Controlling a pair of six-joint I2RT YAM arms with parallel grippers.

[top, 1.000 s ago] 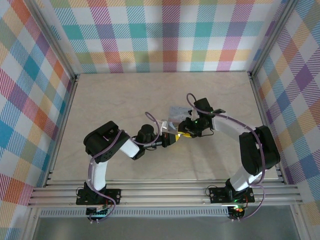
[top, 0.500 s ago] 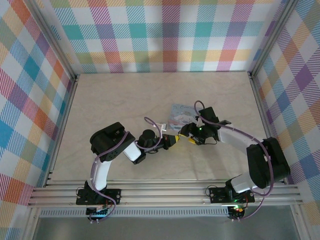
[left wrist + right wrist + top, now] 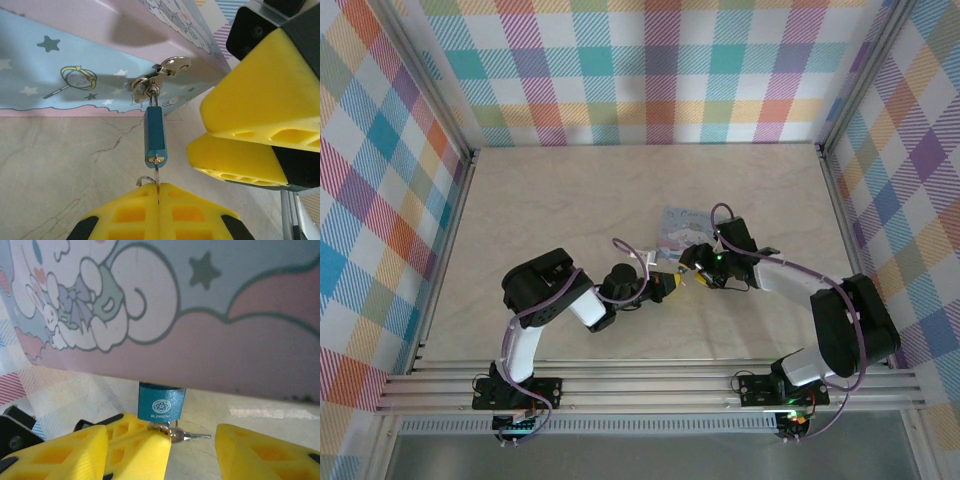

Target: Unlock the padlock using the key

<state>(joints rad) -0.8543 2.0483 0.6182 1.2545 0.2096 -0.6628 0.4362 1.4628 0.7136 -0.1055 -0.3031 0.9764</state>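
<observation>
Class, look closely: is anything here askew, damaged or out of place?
Nothing stands out. The blue padlock is hooked intact on the hasp of the cartoon tin, and the left hand pinches the key at its keyhole.

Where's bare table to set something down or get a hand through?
Free on the table: far strip between the tin and the back wall; left side out to the rail; near strip between the two arms. Crowded: at the tin's near side, left gripper, key, padlock and right gripper bunch together.
</observation>
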